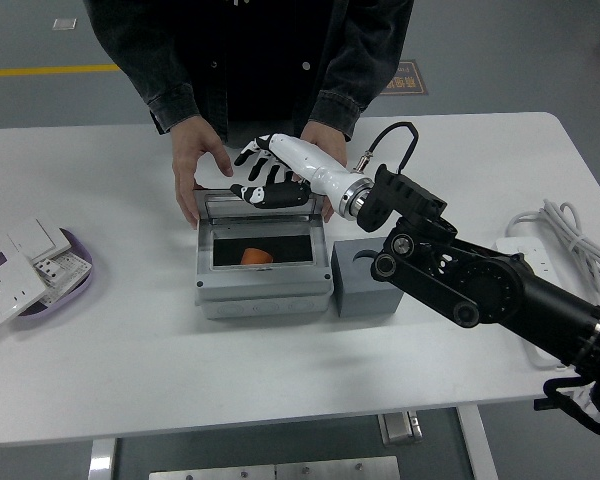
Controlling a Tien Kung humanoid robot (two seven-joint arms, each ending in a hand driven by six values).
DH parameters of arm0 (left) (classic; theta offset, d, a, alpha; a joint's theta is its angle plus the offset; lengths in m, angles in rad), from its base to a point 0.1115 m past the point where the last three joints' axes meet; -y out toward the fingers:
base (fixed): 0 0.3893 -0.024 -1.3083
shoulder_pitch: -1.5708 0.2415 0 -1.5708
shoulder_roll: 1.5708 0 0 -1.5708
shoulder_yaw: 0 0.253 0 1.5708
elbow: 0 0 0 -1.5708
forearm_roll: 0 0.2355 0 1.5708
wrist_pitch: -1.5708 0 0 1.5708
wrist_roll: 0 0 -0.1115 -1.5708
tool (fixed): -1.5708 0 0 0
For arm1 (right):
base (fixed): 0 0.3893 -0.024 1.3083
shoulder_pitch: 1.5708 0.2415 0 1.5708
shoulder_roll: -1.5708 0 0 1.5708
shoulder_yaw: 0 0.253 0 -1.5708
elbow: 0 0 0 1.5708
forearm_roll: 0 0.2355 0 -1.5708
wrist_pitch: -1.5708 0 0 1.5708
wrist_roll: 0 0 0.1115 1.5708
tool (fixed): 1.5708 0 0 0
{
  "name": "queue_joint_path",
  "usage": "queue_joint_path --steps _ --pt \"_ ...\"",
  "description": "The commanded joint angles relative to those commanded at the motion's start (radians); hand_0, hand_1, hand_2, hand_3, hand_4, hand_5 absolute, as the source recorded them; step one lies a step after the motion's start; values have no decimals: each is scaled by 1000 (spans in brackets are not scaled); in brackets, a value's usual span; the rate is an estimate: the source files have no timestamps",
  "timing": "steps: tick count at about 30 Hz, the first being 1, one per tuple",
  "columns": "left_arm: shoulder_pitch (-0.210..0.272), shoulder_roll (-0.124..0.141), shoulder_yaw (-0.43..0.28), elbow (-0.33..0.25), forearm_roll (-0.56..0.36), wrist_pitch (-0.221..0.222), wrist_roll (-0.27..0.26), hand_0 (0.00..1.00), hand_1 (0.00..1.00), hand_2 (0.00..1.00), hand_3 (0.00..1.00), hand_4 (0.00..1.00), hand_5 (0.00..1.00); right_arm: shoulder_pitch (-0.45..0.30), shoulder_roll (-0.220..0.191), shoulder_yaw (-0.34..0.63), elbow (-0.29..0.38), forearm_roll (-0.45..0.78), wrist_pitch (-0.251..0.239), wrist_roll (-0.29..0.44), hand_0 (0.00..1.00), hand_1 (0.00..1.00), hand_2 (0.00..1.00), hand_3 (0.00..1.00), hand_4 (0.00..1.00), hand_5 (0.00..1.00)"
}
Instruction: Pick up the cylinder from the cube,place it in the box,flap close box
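Lying inside the open grey box [265, 285], the orange cylinder [256, 257] shows against the dark interior, near the middle of the opening. You can see the box's lid [258, 209] raised at the far edge, tilted toward the opening, with the robot's right hand [267, 172] spread over its top edge, fingers [252, 152] apart and clamped on nothing. Just right of the box sits the grey cube [362, 280], its round socket vacant. A person's hands [195, 165] brace the box from the far side of the white counter [130, 330]. Switch plates fill a purple dish [75, 285] at left; a white cable [570, 235] lies at right.
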Motion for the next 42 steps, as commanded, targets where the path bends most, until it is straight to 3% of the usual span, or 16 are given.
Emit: queue_joint_path --steps 10,20,29,34,42 --pt "1 2 6 0 -15 1 -8 635 662 578 638 716 288 -92 -84 -54 198 -104 32 -117 306 411 549 671 717 459" --pt "2 4 0 0 -14 2 -10 634 662 578 636 715 287 -165 -94 -15 217 -79 17 -100 340 432 569 679 701 463" --pt "6 5 -4 0 -10 2 -8 634 662 577 636 715 286 -214 -142 155 299 -131 15 -104 369 439 572 681 698 466" --pt "15 3 -13 0 0 2 -1 634 662 577 636 715 286 -297 -158 279 353 -174 9 -92 371 435 569 679 698 466" --pt "44 5 -50 0 12 9 19 634 662 577 636 715 286 -501 -116 538 367 -39 -37 67 370 438 570 677 695 465"
